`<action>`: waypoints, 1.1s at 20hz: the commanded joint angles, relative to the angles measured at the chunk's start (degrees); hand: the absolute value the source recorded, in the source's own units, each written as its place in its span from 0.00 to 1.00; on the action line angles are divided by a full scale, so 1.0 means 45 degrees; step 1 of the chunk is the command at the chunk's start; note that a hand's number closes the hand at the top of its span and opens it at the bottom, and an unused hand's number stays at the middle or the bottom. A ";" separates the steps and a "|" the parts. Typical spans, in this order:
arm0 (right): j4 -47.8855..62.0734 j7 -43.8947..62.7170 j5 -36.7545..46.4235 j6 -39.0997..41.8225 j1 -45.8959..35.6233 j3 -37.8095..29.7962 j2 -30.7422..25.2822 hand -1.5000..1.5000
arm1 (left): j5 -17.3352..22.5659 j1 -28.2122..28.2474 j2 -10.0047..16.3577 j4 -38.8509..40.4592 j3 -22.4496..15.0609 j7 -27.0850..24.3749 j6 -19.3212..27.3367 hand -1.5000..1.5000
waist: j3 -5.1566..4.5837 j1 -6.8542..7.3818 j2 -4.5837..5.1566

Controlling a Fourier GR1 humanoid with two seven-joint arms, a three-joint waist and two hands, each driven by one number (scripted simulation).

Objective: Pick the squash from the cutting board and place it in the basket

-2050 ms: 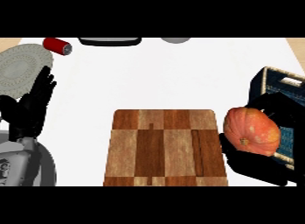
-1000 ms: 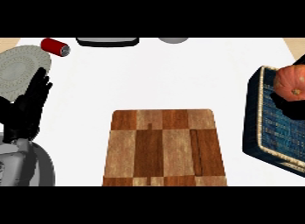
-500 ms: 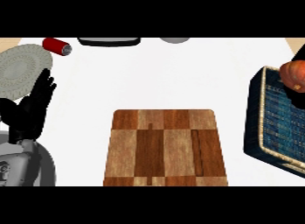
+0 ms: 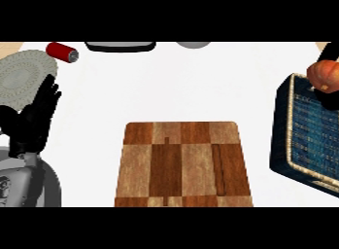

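Observation:
The orange squash (image 4: 330,75) hangs at the right edge of the head view, above the far end of the dark basket (image 4: 281,146) with its blue woven floor. My right hand (image 4: 337,100) is curled round the squash and mostly hidden behind it; only black parts show above and below the fruit. The wooden cutting board (image 4: 179,163) lies bare in the lower middle. My left hand (image 4: 32,121) rests open at the left, fingers pointing up, well away from the board.
A grey woven round mat (image 4: 14,80) lies behind the left hand, with a red can (image 4: 62,52) on its side just beyond it. A dark tray (image 4: 120,46) and a grey round object (image 4: 193,44) sit at the far edge.
My right hand has carried the squash from beside the board's right edge up and to the right, over the basket's far end. The left hand has barely shifted.

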 commanded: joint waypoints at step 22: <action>0.3310 -0.1825 0.2011 -0.0020 -0.0118 -0.0334 0.0130 1.00 | -0.0123 0.0418 -0.0052 0.0015 0.0146 -0.0532 -0.0174 0.50 | 0.0002 -0.0061 -0.0011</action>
